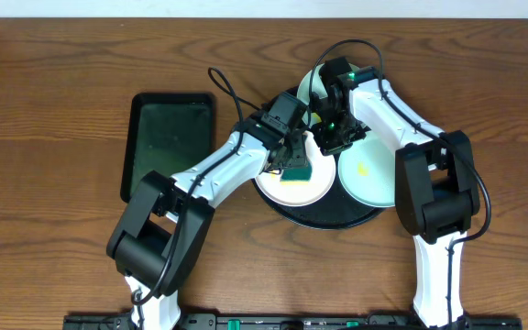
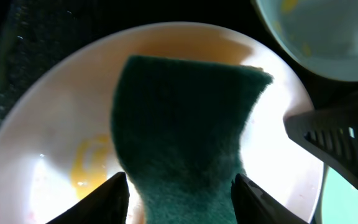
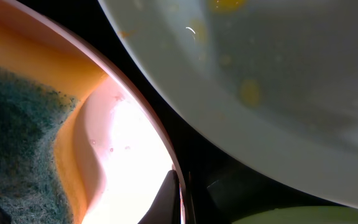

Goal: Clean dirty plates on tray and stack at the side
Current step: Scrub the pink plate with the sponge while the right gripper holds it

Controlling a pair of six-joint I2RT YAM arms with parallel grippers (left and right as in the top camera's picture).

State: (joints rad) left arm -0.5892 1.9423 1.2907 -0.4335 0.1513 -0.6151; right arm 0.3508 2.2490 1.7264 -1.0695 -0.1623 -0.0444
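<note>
Wood bench. Round black tray right of centre, dark-green rectangular tray well left of it. On the black tray: white plate left, yellow smear on it; mint plate right, also smeared; third pale plate far side, mostly hidden. Left end effector part open around green sponge over the white plate. Right end effector clenched on the white plate's right rim.
</note>
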